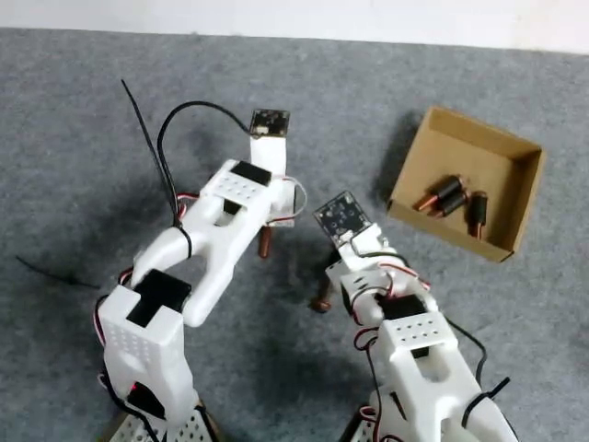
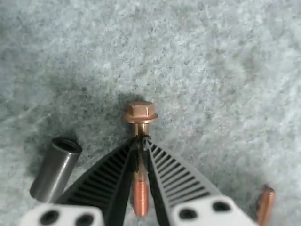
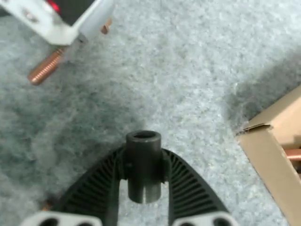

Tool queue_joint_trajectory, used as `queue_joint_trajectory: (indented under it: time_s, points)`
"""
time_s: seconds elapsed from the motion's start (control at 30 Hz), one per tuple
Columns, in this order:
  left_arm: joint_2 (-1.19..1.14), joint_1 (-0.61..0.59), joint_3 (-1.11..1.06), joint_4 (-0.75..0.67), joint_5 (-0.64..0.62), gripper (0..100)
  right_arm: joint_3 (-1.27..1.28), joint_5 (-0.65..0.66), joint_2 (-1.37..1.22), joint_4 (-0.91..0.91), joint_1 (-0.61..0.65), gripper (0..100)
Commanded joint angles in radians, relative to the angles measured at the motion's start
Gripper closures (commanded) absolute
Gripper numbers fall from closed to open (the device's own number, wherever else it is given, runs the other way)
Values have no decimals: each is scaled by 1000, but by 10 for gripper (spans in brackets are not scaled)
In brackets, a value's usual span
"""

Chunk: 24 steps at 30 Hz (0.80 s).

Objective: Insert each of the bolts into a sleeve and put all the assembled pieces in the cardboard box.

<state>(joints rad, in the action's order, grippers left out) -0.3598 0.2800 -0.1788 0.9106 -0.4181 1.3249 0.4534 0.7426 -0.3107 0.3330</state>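
Note:
My left gripper (image 2: pixel 140 139) is shut on the shank of a copper bolt (image 2: pixel 140 114), whose hex head sticks out past the fingertips. In the high view this bolt (image 1: pixel 265 241) hangs under the left arm near the table's middle. My right gripper (image 3: pixel 143 156) is shut on a dark sleeve (image 3: pixel 143 162), held upright with its open bore facing out. It sits just right of the left gripper (image 1: pixel 267 226). The left arm's bolt (image 3: pixel 44 68) also appears in the right wrist view. The cardboard box (image 1: pixel 479 133) stands at the right and holds assembled pieces (image 1: pixel 444 196).
A second dark sleeve (image 2: pixel 55 168) lies on the grey carpet beside the left gripper. A loose copper bolt (image 1: pixel 319 303) lies between the two arms, and a bolt tip (image 2: pixel 265 205) shows at the left wrist view's edge. The box corner (image 3: pixel 273 150) is close to the right gripper.

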Motion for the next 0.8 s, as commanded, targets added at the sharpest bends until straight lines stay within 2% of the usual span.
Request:
queue_joint_trajectory:
  time_s: [0.0,0.17,0.4,0.5,0.63,0.77]
  points:
    - [-5,-15,8,23,6,882,-10,-5,25,35,-12,993]
    - [-5,-15,-5,52,2,735,-10,-5,24,35,-12,993]
    - [-7,-16,-8,55,0,731,-10,-5,24,35,-12,993]
    - [-7,-18,-8,54,-2,787,-10,-5,24,35,-12,993]
    - [-42,-18,18,55,3,989,-10,-5,24,35,-12,993]
    - [-71,-16,79,123,3,983,-10,-5,24,35,-12,993]
